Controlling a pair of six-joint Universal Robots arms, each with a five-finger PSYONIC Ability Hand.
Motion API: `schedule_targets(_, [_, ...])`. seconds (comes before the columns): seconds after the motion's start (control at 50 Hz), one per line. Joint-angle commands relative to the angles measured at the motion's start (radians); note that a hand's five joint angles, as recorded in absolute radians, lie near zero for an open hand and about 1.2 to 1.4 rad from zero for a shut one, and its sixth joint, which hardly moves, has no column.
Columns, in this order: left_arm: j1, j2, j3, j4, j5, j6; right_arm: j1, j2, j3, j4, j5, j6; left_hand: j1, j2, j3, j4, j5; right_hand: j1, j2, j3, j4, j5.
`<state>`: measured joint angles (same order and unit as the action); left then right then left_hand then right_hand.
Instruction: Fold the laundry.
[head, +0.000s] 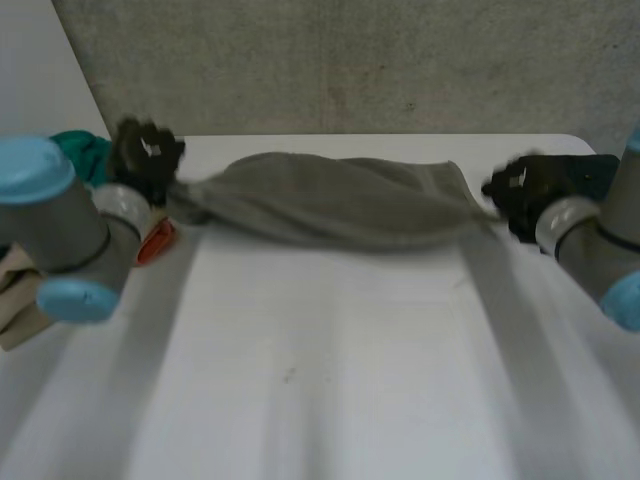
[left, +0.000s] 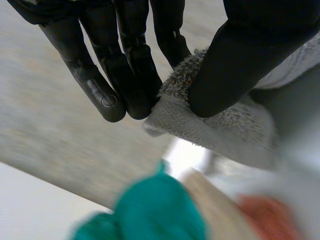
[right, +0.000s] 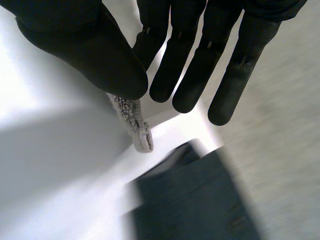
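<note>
Stretching the grey towel (head: 330, 200) out between both hands looks to be the step in hand, ahead of laying it flat for a first fold. The left hand (head: 145, 160) pinches one end, with a terry corner caught between its thumb (left: 240, 65) and the tips of its straight fingers (left: 125, 75). A teal cloth (left: 160, 210) and an orange thing (head: 155, 240) lie near that hand, below it. From there the towel spans as a loose, open sheet across to the right hand (head: 530, 190). That hand nips only a thin edge of the far corner under its thumb, with the table (head: 320, 380) below its palm. That bite looks slight, so I would draw the hands apart gently and level with each other. The spread middle should stay open as the towel is lowered onto the table, well away from the teal cloth.
</note>
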<state>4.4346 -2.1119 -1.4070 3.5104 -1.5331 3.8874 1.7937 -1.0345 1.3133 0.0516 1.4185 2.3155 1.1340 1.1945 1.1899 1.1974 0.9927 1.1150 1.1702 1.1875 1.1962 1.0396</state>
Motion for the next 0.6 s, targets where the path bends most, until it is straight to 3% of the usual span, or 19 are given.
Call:
schedule_targets(0.02, [0.009, 0.108, -0.229, -0.144, 0.008, 0.115, -0.046, -0.068, 0.135, 0.253, 0.011, -0.085, 0.262, 0.202, 0.206, 0.199, 0.229, 0.281, 0.226, 0.209, 0.200, 0.182])
schedule_targets(0.1, [0.015, 0.242, -0.334, -0.410, -0.015, 0.213, -0.125, -0.174, 0.194, 0.508, 0.013, -0.230, 0.262, 0.202, 0.206, 0.199, 0.229, 0.281, 0.226, 0.209, 0.200, 0.182])
schedule_targets(0.16, [0.017, 0.331, -0.395, -0.708, -0.018, 0.283, -0.186, -0.234, 0.244, 0.730, 0.008, -0.425, 0.262, 0.202, 0.206, 0.199, 0.229, 0.281, 0.226, 0.209, 0.200, 0.182])
schedule_targets(0.2, [0.011, 0.343, -0.394, -0.760, 0.005, 0.290, -0.200, -0.239, 0.245, 0.748, 0.008, -0.485, 0.262, 0.202, 0.206, 0.199, 0.229, 0.281, 0.226, 0.209, 0.200, 0.182])
schedule_targets(0.34, [-0.008, 0.314, -0.262, -0.696, 0.022, 0.291, -0.183, -0.177, 0.181, 0.631, 0.023, -0.467, 0.262, 0.202, 0.206, 0.199, 0.229, 0.281, 0.226, 0.209, 0.200, 0.182])
schedule_targets(0.42, [-0.018, 0.241, -0.135, -0.601, -0.024, 0.282, -0.158, -0.124, 0.112, 0.519, 0.017, -0.388, 0.262, 0.202, 0.206, 0.199, 0.229, 0.281, 0.226, 0.209, 0.200, 0.182])
schedule_targets(0.6, [-0.064, -0.006, 0.152, -0.449, -0.134, 0.230, -0.105, -0.019, 0.023, 0.093, -0.064, -0.185, 0.262, 0.202, 0.206, 0.199, 0.229, 0.281, 0.226, 0.209, 0.200, 0.182])
